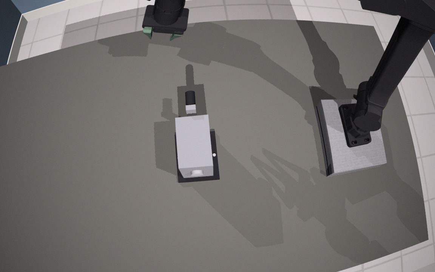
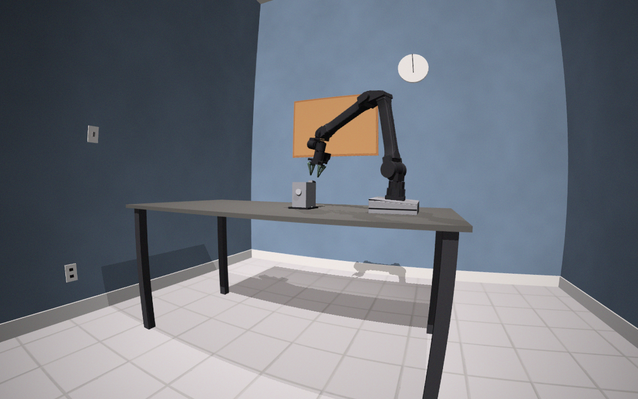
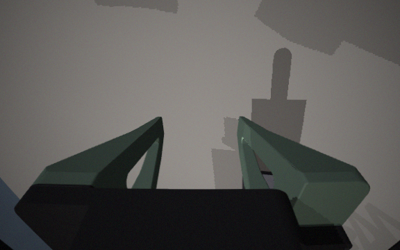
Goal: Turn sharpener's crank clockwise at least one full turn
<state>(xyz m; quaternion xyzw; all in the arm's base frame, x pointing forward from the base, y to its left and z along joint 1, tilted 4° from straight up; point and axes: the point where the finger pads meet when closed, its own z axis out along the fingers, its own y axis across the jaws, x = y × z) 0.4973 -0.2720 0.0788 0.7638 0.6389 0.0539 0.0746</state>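
The sharpener (image 1: 193,143) is a grey box on a black base plate in the middle of the table. Its crank sticks out of the far side: a light grey arm (image 1: 191,108) ending in a black handle (image 1: 190,97). In the exterior view the sharpener (image 2: 303,194) stands under the gripper (image 2: 316,172). My gripper (image 1: 162,36) with green fingers hangs in the air beyond the crank, well above the table. It is half open and empty. In the wrist view the fingers point at bare table and shadows; a small part of the sharpener shows behind the right finger.
The arm's base sits on a grey metal block (image 1: 352,135) at the right of the table. The table's far edge runs close behind the gripper. A round white knob (image 1: 197,172) is on the sharpener's near face.
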